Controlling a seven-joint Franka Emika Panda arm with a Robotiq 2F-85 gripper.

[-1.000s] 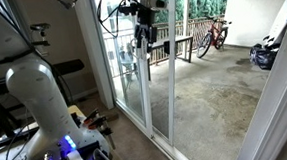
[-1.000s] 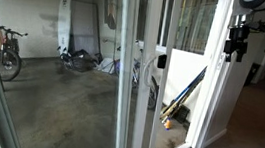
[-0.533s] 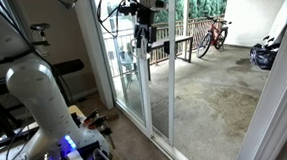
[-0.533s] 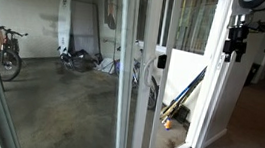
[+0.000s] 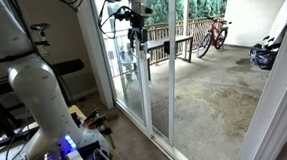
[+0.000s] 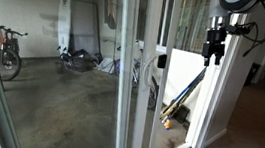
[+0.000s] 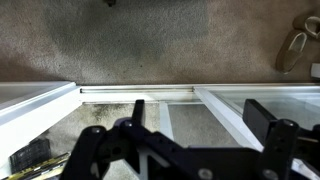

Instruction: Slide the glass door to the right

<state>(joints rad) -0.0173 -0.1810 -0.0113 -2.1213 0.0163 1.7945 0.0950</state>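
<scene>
The glass door (image 6: 138, 95) is a tall clear panel in a narrow white frame, with a curved loop handle (image 6: 155, 73) on its vertical edge. It also shows in an exterior view (image 5: 147, 90). My gripper (image 6: 212, 55) hangs high up, to the right of the handle and apart from it. It also shows in an exterior view (image 5: 137, 40), close to the glass. In the wrist view my gripper (image 7: 200, 135) is open and empty, and looks down on the floor track (image 7: 135, 92) between two white frames.
My white base (image 5: 45, 106) stands inside, beside black exercise gear (image 5: 4, 98). Outside on the concrete patio are a bicycle (image 5: 214, 34), a railing (image 5: 176, 43) and a surfboard (image 6: 65, 21). Long poles (image 6: 182, 98) lean against the white panel.
My gripper has moved sideways toward the door's handle edge and stayed at about the same height. The door has not moved.
</scene>
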